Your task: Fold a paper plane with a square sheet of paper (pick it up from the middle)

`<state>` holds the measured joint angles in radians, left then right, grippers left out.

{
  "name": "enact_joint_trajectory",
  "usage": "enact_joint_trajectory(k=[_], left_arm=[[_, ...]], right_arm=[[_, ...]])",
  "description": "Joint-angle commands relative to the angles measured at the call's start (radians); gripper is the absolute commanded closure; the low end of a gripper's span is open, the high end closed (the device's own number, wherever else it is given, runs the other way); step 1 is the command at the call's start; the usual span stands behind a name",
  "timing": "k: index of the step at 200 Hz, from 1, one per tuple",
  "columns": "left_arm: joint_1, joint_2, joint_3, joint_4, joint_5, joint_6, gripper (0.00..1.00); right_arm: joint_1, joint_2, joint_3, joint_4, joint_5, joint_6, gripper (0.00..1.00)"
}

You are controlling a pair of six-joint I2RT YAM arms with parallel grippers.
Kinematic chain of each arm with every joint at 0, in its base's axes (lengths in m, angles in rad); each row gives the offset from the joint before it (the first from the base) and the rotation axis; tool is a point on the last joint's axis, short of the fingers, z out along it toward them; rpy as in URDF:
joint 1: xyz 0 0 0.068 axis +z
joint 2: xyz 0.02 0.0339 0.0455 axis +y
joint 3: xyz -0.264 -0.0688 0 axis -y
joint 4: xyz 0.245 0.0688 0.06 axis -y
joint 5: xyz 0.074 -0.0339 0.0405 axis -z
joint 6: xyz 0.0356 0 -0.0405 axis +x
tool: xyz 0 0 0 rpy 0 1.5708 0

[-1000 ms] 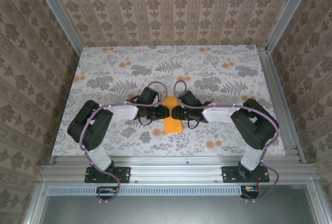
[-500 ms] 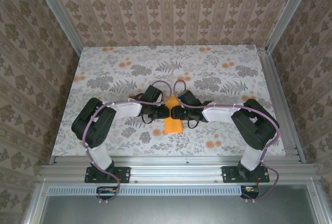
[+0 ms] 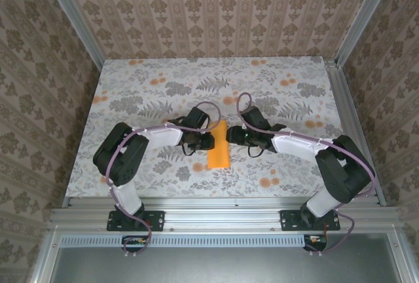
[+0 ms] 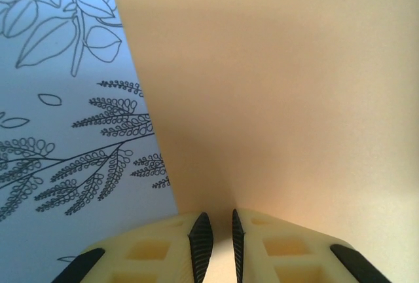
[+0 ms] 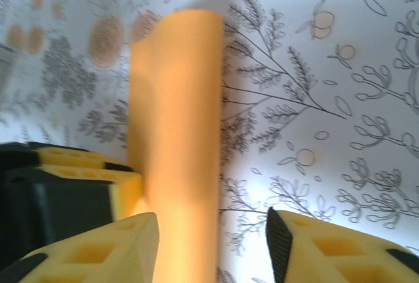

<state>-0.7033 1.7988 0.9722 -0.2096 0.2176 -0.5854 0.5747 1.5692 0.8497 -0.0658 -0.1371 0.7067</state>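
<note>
Square sheet of paper (image 3: 218, 153) in left gripper (image 4: 217, 240)

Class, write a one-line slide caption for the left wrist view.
Left end effector pinching the orange paper, floral table alongside.

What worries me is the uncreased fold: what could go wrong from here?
1. The square sheet of paper is only curled over, not pressed flat; with the right gripper open, it may spring back.
2. The left gripper pinches only its edge, so it could slip or skew.
</note>
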Motion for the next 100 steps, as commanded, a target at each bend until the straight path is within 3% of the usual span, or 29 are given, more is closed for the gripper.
enact_joint_trajectory(k=[1, 42, 100], left_arm=[[-0.016, 0.119, -0.044, -0.145, -0.116, 0.037, 0.77], [-0.021, 0.129, -0.047, -0.149, -0.123, 0.04, 0.78], [-0.024, 0.149, -0.046, -0.155, -0.137, 0.047, 0.78]], right_arm=[[0.002, -0.004, -0.004, 0.068, -0.148, 0.054, 0.58], [0.001, 0.098, -0.002, 0.183, -0.266, 0.119, 0.75], [-0.007, 0.208, 0.043, 0.156, -0.274, 0.074, 0.82]])
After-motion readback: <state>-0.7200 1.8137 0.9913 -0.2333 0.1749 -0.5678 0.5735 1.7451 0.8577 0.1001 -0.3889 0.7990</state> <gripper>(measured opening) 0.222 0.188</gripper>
